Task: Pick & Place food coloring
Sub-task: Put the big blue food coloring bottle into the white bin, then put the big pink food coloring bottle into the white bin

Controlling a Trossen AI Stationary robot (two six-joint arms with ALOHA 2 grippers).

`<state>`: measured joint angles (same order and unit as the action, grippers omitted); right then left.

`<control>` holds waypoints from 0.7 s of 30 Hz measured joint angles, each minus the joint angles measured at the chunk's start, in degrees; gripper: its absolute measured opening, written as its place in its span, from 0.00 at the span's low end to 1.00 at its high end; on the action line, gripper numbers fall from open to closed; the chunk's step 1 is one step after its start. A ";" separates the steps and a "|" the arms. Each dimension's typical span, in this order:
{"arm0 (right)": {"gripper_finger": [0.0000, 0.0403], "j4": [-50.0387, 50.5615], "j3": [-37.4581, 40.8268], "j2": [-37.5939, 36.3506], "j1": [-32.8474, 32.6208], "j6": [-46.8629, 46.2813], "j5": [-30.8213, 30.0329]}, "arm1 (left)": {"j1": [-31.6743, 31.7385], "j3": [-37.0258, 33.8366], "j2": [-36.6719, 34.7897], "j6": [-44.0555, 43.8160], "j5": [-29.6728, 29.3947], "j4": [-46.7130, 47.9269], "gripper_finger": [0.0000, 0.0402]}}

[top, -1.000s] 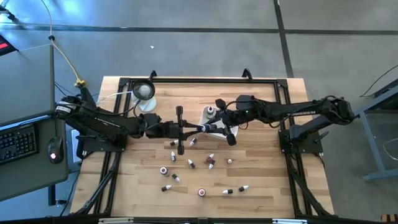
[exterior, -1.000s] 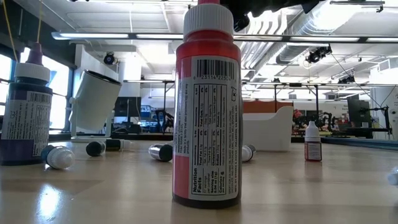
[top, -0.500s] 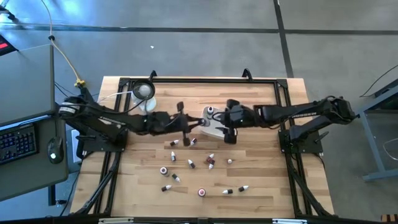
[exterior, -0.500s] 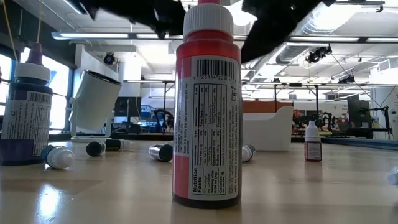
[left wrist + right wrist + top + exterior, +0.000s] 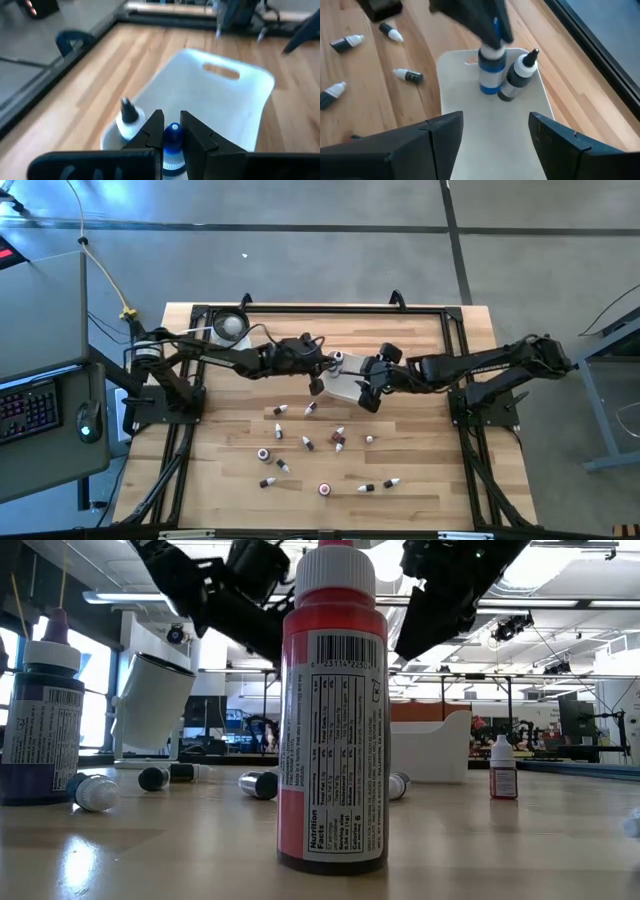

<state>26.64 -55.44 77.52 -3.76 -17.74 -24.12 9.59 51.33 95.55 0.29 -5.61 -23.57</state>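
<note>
My left gripper [image 5: 172, 120] is over the white tray [image 5: 348, 387], shut on a blue food coloring bottle [image 5: 490, 75] with a white collar and blue tip. Beside it a dark bottle [image 5: 516, 80] with a white cap and black tip stands on its base in the tray. My right gripper [image 5: 495, 120] hovers open over the tray's other end, touching nothing. Several more small bottles [image 5: 308, 444] lie or stand on the wooden table [image 5: 430, 470] near the tray. In the low view both grippers show only at the top, behind a red bottle [image 5: 332, 710]. My left gripper pinches the blue bottle's pointed cap [image 5: 173, 131] between its two fingers [image 5: 496, 25], which come slanting down from above. The bottle hangs upright below them, its base [image 5: 489, 90] down at the tray floor; whether it rests there I cannot tell.
A white lamp-like stand with a round, tilted head sits at the table's far left. A black frame [image 5: 320, 308] runs along the table's edges. A dark blue bottle [image 5: 40, 720] stands close to the low camera. Bare wood lies toward the near right corner.
My left gripper has travelled from the table's middle toward the right and far side, ending over the tray with the blue bottle. My right gripper has drawn back toward the right, off the left gripper and to the tray's right end.
</note>
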 joint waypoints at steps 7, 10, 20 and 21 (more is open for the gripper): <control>0.55 -1.23 0.00 0.01 -0.45 -0.02 0.06 | 0.17 0.02 3.15 -0.19 -0.48 -0.24 0.07; 0.55 -1.21 0.00 0.02 -0.45 -0.09 0.17 | 0.17 0.07 3.78 -0.34 -1.22 -0.92 0.09; 0.55 -1.23 0.00 0.04 -0.45 -0.02 0.24 | 0.17 0.04 4.15 -0.13 -1.46 -2.37 0.24; 0.55 -1.23 0.00 0.04 -0.45 -0.02 0.24 | 0.17 0.11 4.15 -0.09 -1.45 -2.70 0.24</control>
<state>25.41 -55.44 77.56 -4.21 -17.76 -23.88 9.76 51.45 99.70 0.20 -7.05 -26.26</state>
